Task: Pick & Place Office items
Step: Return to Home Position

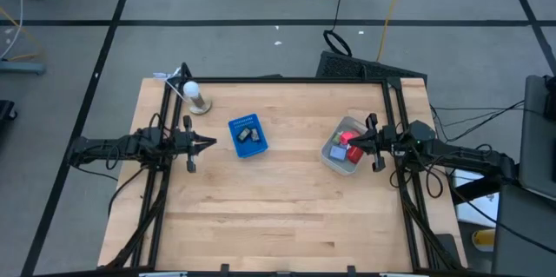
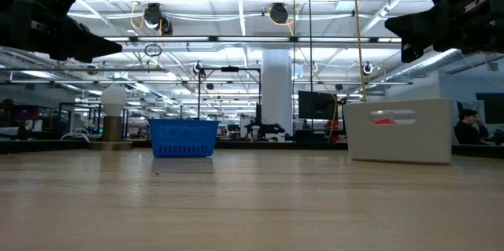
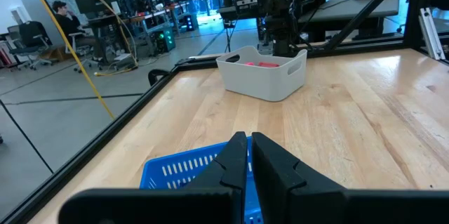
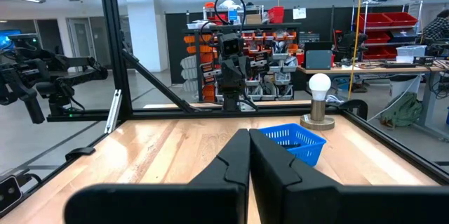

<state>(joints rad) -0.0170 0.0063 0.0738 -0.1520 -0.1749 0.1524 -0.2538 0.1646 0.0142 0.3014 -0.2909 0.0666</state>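
A blue square tray (image 1: 248,135) stands on the table left of centre, with a few dark bits (image 1: 247,132) inside. At the right is a grey bin (image 1: 333,152) holding red (image 1: 347,137) and blue (image 1: 355,153) office items; the red ones (image 3: 263,62) also show in the left wrist view. My left gripper (image 1: 213,144) hovers shut, level, just left of the tray (image 3: 175,171). My right gripper (image 1: 351,145) hovers shut over the bin's right side. Both arms hang high above the table in the low view, and neither holds anything.
A white bulb on a round base (image 1: 195,96) stands at the far left corner. A dark frame (image 1: 287,80) runs along the table's far and side edges. Bare wood (image 1: 278,207) lies between the tray and the near edge.
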